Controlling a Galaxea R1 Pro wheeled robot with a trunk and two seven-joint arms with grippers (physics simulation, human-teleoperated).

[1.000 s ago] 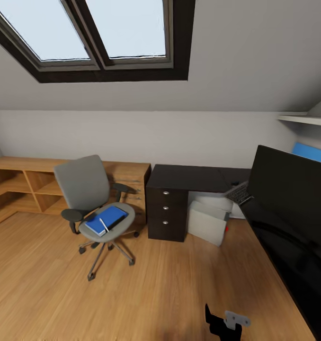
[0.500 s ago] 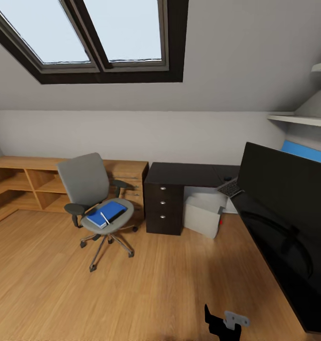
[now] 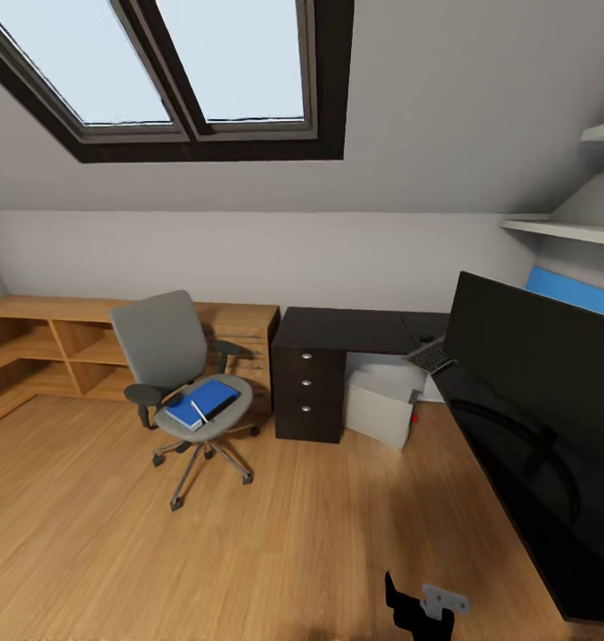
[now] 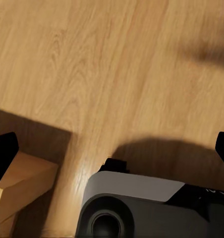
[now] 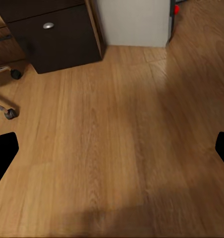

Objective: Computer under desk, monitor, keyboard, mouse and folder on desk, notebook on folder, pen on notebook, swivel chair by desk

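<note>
Swivel chair (image 3: 179, 369), grey, upright on floor, left of dark desk (image 3: 351, 331). Blue folder (image 3: 203, 402) w/ notebook + white pen (image 3: 196, 410) laid flat on seat. White computer (image 3: 379, 405) tilted under desk. Keyboard (image 3: 429, 356) at desk's right end. Black monitor (image 3: 538, 418) seen large, near cam, right.

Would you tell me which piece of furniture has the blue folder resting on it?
The grey swivel chair, left of the dark desk; the blue folder lies on its seat.

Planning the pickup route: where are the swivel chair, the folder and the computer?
swivel chair (image 3: 159, 343), head view, on its grey backrest.
folder (image 3: 215, 394), head view, on its blue cover.
computer (image 3: 380, 411), head view, on its white side.
</note>
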